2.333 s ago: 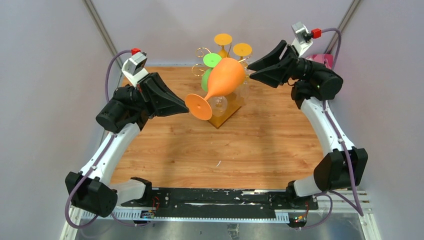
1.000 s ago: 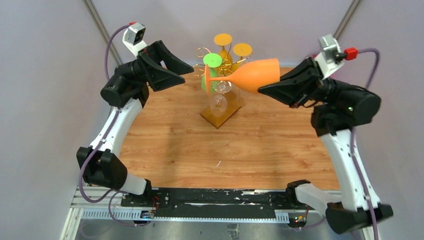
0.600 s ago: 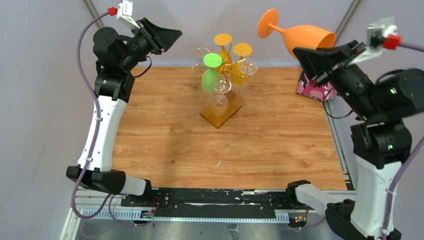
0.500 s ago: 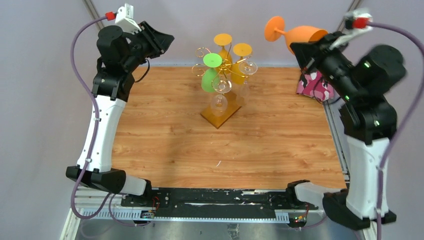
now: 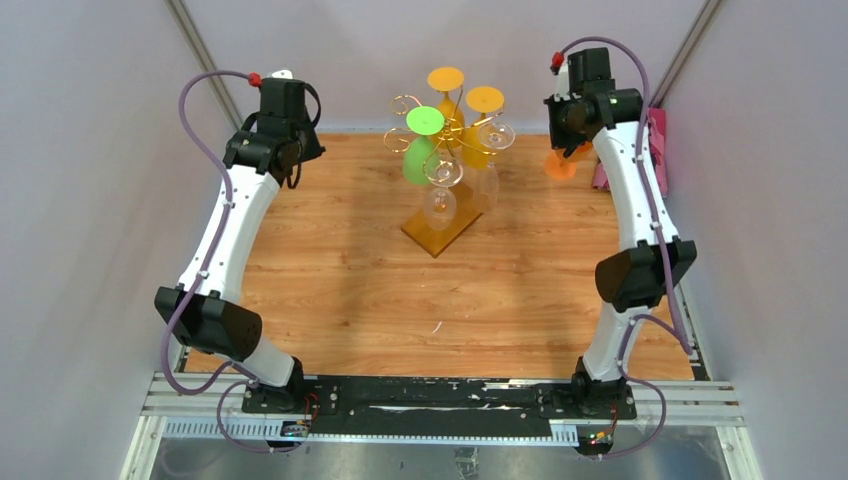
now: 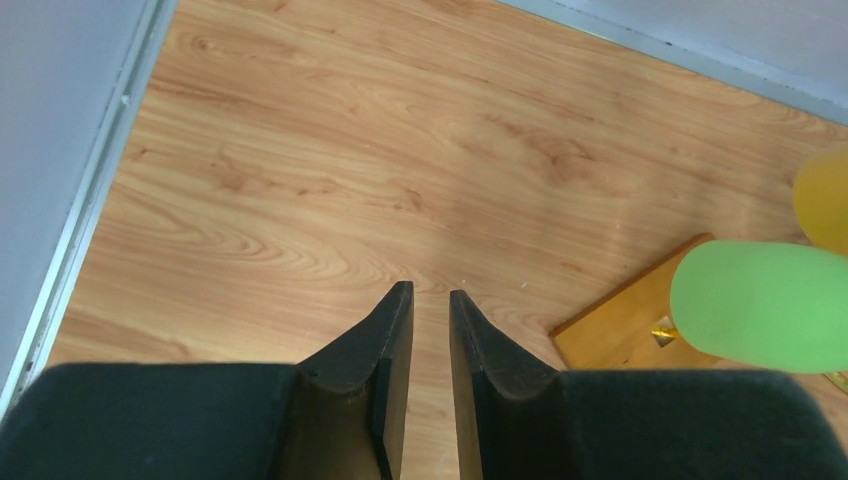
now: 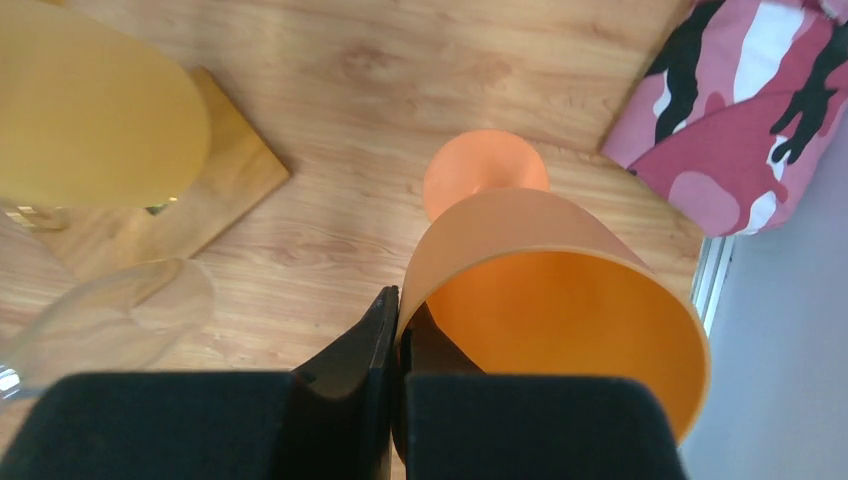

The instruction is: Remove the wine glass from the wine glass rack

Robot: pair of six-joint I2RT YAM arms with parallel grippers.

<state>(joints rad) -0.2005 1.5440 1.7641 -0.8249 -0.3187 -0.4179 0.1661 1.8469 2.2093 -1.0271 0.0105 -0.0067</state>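
Observation:
The wine glass rack, gold wire on an amber wooden base, stands at the back middle with green, yellow and clear glasses hanging on it. My right gripper is at the back right, away from the rack. In the right wrist view it is shut on the rim wall of the orange wine glass, one finger inside the bowl. The glass is upright, its foot low over the table. My left gripper is at the back left, empty, its jaws nearly shut with a thin gap.
A pink camouflage cloth lies by the right table edge, just right of the orange glass. The rack's base, a yellow glass and a clear glass are to its left. A green glass hangs right of my left gripper.
My right arm swung the orange glass from high up down to the back right of the table and turned it upright. My left arm came down to the back left.

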